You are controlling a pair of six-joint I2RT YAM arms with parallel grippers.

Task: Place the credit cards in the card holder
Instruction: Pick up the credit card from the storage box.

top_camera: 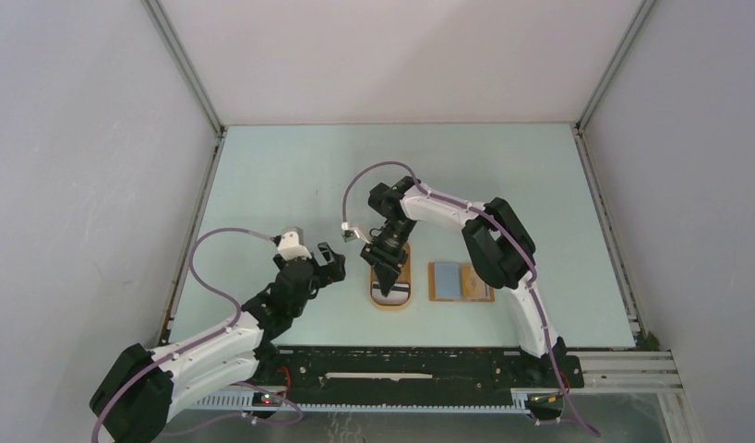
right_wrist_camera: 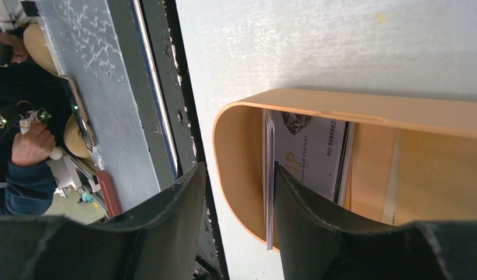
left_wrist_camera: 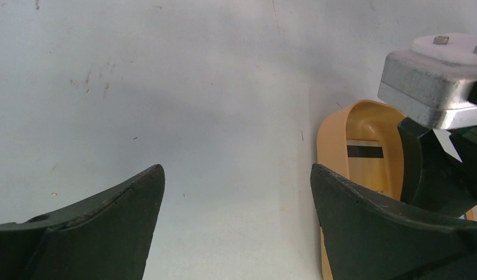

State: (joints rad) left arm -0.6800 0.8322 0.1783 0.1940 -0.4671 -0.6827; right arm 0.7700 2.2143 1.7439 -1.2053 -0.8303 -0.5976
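Several credit cards (right_wrist_camera: 309, 154) in oval tray (right_wrist_camera: 364, 108); right tool (right_wrist_camera: 239, 175) spread astride its rim, left tool (left_wrist_camera: 237, 172) spread.

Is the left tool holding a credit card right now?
No, the left tool is wide open with nothing in it, hovering beside the oval tray.

Bare table (top_camera: 291, 175) across the back and left is wide open for a pass. The tight bit is the near edge: the right end effector (top_camera: 385, 286) fills the tray (top_camera: 389, 305), whose raised rim hems in the cards (right_wrist_camera: 309, 154). The left end effector (top_camera: 335, 261) hangs just left of the tray. There's a slim bare strip between tray and card holder (top_camera: 460, 281), with the right arm (top_camera: 498, 245) looming beside it. Three sides are boxed in by walls (top_camera: 78, 185)
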